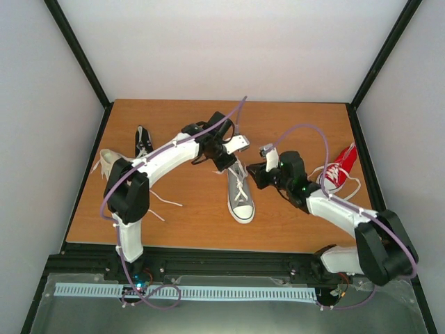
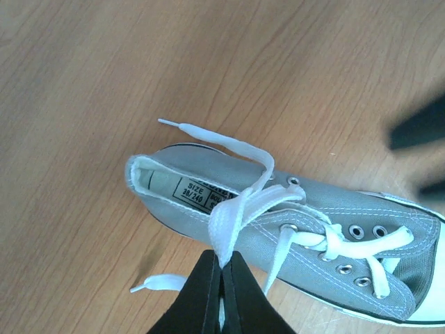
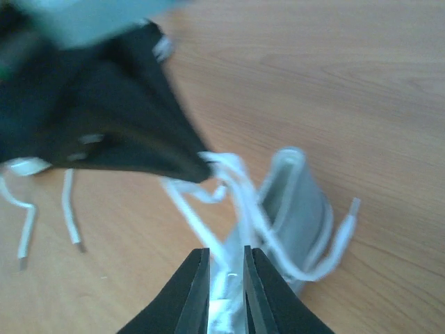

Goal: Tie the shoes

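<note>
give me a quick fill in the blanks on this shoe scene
1. The left gripper pinches a white ____ of the grey shoe.
2. The grey shoe's toe cap is ____.
3. The red shoe lies on the ____ arm's side of the table.
Missing words: lace; white; right.

Four canvas sneakers in all. One grey sneaker [image 1: 240, 198] lies between the two grippers, left gripper [image 1: 226, 164] and right gripper [image 1: 254, 174]. One black sneaker [image 1: 143, 141] and one cream sneaker [image 1: 104, 163] lie left of the left gripper. One red sneaker [image 1: 341, 169] lies right of the right gripper.
</note>
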You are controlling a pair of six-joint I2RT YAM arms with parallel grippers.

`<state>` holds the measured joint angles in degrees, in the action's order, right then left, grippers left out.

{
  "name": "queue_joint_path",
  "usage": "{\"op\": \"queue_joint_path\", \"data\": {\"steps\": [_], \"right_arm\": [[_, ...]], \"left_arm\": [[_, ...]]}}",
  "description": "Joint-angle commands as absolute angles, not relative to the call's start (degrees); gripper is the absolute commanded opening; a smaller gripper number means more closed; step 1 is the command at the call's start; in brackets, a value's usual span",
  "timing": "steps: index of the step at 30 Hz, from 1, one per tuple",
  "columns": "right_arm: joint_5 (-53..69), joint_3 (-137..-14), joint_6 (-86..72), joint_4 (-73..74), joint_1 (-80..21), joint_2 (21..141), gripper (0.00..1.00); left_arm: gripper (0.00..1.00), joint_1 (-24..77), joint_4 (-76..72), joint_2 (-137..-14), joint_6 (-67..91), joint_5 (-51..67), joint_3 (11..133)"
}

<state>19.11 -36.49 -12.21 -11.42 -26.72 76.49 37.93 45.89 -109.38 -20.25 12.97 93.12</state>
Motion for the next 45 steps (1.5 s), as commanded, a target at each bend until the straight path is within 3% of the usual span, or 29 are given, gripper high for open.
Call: {"op": "queue_joint_path", "data": {"steps": [1,12,21,32,38,45], "right_arm": [[24.7,-31.6,-10.4,-20.3,-30.7,72.2,0.16],[19.6,-35.6,-13.9,-29.7,-33.7,86.3,0.14],[6.4,-35.9,-12.4,-25.3,-33.7,85.6,0.14],[4.1,-38.2,-11.0,-22.3,-33.7,86.5,0.17],[-2.8,-38.7,-12.1,-20.3,-33.5,86.0,0.12],[0.0,-40.3,-9.9,-18.0,-33.5,87.2,0.13]], "left_arm": [[0.01,37.2,45.1,-108.2,-16.7,13.1,94.7],[0.01,37.1,45.3,-108.5,-16.9,14.1,94.8],[0.01,37.1,45.7,-108.8,-18.4,18.3,94.7],[0.01,37.1,45.9,-110.1,-19.5,18.6,95.1],[0.01,37.0,45.7,-109.7,-19.4,17.2,95.0],[0.01,37.1,46.7,-110.2,-21.3,16.9,94.9]]}}
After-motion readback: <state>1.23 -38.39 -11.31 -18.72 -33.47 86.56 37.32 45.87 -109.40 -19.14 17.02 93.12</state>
